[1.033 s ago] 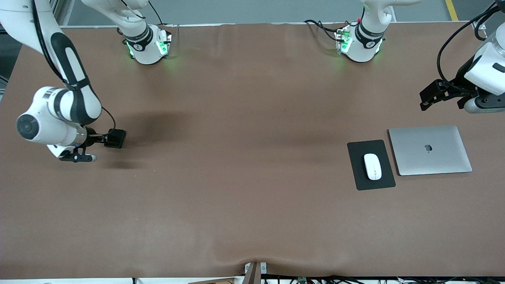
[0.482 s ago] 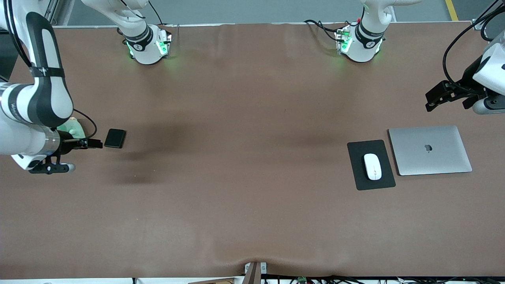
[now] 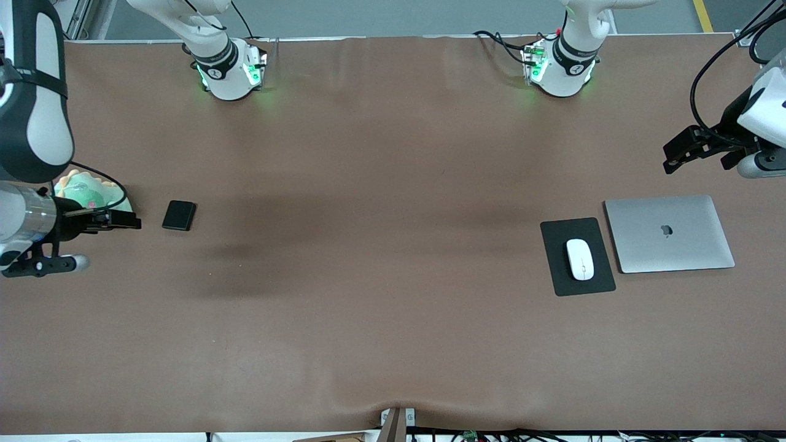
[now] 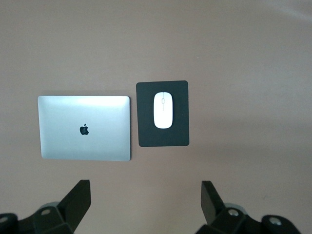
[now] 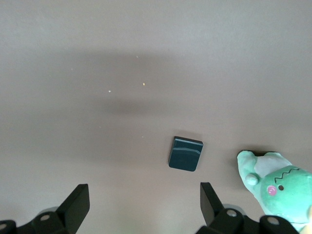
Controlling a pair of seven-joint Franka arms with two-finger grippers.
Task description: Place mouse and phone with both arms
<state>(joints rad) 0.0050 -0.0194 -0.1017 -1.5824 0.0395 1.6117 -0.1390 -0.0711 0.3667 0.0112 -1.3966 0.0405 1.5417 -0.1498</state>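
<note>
The black phone (image 3: 179,215) (image 5: 185,153) lies flat on the brown table at the right arm's end, with nothing touching it. My right gripper (image 3: 126,220) (image 5: 143,195) hangs open and empty high over the table, well clear of the phone. The white mouse (image 3: 580,259) (image 4: 163,110) rests on a black mat (image 3: 556,245) (image 4: 163,137) toward the left arm's end. My left gripper (image 3: 681,149) (image 4: 145,192) is open and empty, up over bare table at that end, apart from the mouse.
A closed silver laptop (image 3: 669,233) (image 4: 85,127) lies beside the mat. A green plush toy (image 3: 86,193) (image 5: 280,187) sits near the phone at the table's end. The two arm bases (image 3: 228,70) (image 3: 559,67) stand along the table's edge farthest from the front camera.
My right gripper has drawn back from the phone toward its end of the table, uncovering the plush toy. The phone stays where it lay. The left gripper has stayed where it was.
</note>
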